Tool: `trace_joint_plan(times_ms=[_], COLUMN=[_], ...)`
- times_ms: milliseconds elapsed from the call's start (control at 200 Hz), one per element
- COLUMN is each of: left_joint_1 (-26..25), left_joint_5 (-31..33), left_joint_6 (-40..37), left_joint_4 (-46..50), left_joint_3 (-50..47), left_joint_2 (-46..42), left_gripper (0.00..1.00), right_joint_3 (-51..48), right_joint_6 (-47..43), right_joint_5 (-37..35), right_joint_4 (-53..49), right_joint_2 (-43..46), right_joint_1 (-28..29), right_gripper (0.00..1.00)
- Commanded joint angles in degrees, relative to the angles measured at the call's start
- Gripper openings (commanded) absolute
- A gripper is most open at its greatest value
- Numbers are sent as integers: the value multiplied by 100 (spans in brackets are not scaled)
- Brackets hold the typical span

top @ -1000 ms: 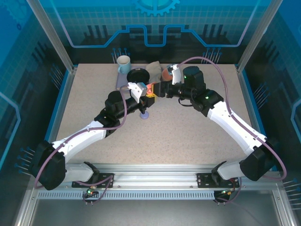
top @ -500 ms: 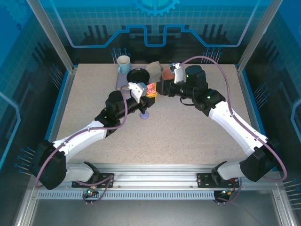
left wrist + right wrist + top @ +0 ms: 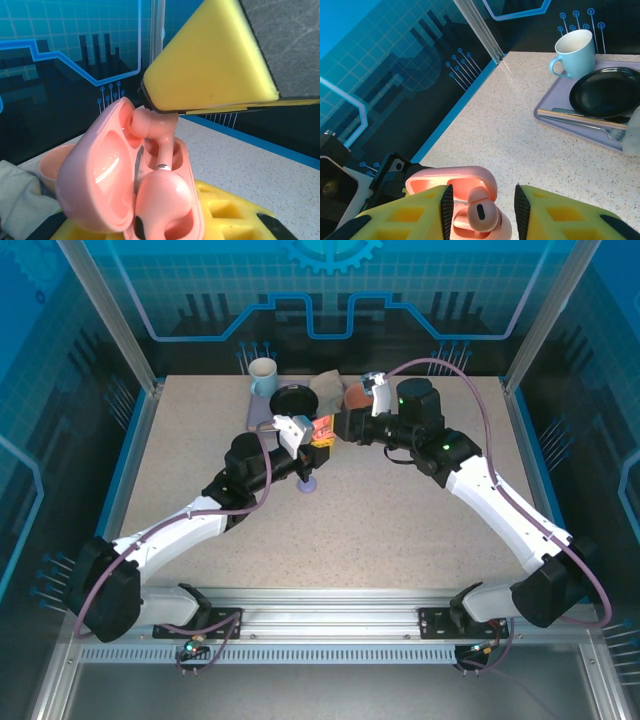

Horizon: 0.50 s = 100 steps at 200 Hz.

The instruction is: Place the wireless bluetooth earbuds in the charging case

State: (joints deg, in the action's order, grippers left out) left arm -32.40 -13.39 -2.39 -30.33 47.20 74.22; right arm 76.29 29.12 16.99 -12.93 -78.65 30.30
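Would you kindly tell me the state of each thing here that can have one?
charging case: lid open, held by left fingers
near earbud: seated in its slot
far earbud: stem entering its slot, not seated
right fingers: apart over the open case
mug: upright on tray

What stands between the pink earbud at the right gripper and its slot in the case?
Nothing visible. The pink earbud has its stem entering the far slot of the charging case, whose lid is swung open. A second earbud fills the near slot, alongside.
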Motion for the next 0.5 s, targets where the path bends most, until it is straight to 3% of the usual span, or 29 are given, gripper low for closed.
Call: trace_joint_plan(times_ms=[0, 495], left_joint_1=[24, 24], left_joint_5=[-99, -64], left_joint_6=[56, 55], left_joint_4=[-272, -285], left_joint_3=[89, 105], left_joint_2=[10, 12], left_gripper=[0, 0], right_joint_3=[0, -110], right_joint_6=[6, 23], right_joint_5=[144, 226], right_joint_4=[71, 89], right_joint_2=[106, 58], right_joint_1=[-69, -70], right_gripper=[38, 33])
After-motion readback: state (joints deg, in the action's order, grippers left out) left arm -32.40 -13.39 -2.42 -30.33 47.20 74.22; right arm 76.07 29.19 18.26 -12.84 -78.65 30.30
